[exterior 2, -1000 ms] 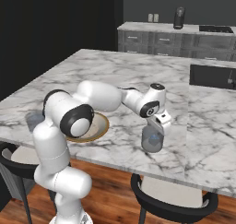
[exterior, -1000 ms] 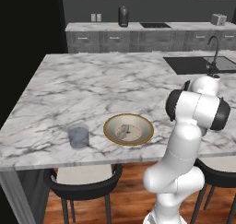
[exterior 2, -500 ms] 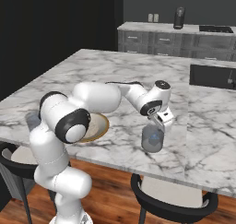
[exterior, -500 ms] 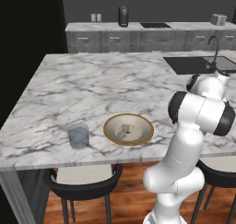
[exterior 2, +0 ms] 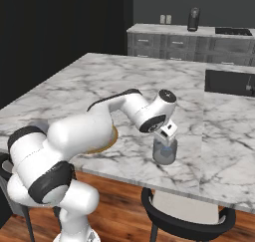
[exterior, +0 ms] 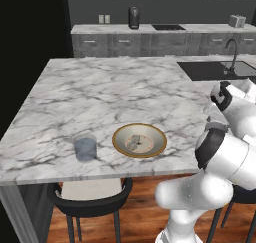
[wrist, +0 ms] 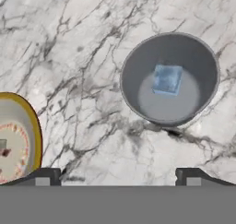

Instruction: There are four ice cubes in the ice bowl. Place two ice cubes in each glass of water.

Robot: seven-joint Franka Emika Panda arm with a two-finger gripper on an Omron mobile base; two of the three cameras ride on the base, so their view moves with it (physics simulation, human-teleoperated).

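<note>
Your gripper (exterior 2: pixel 168 134) has risen a little off the right glass (exterior 2: pixel 165 152), jaws spread and empty, one ice cube (wrist: pixel 167 79) delivered there, leaving you three more placements.

left base: behind-left, looks forward-down over counter (exterior: pixel 100 97) | right base: behind-right, same counter and bowl (exterior: pixel 139 140) | hand cam: close, straight down on glass (wrist: pixel 169 79), bowl edge
</note>
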